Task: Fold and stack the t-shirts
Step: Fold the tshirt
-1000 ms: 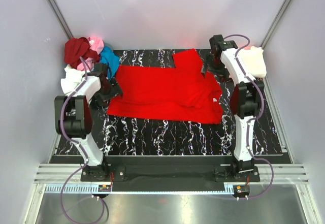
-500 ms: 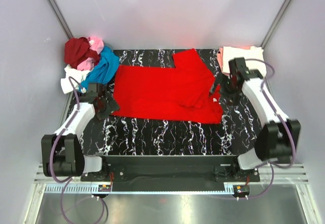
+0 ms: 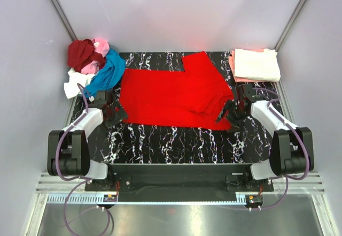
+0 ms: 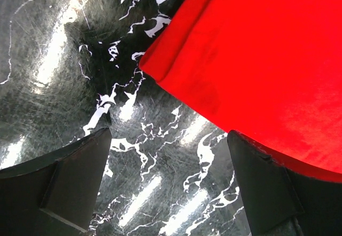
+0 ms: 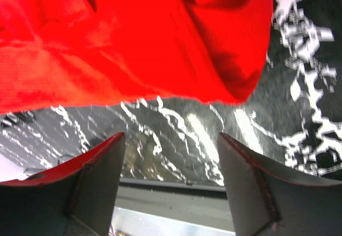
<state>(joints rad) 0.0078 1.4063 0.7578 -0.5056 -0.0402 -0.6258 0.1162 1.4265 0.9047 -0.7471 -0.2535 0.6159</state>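
Observation:
A bright red t-shirt [image 3: 173, 97] lies spread on the black marbled table [image 3: 181, 139], partly folded, one sleeve sticking out at the back. My left gripper [image 3: 115, 115] is open and empty, low over the table just off the shirt's near-left corner [image 4: 160, 70]. My right gripper [image 3: 227, 117] is open and empty at the shirt's near-right corner [image 5: 235, 81]. A pile of unfolded shirts sits at the back left: dark red [image 3: 80, 53], pink [image 3: 100, 46], blue [image 3: 109, 71], white [image 3: 75, 82]. A folded cream shirt [image 3: 256, 63] lies on a salmon one [image 3: 233, 65] at the back right.
Grey walls stand close on three sides. The table's near edge and a metal rail [image 3: 176, 182] run in front of the arm bases. Bare marbled surface [image 3: 176, 139] lies between the red shirt and the near edge.
The right arm has swung back from the far right corner to the red shirt's near right corner. The cream and salmon stack came fully into view as the arm left.

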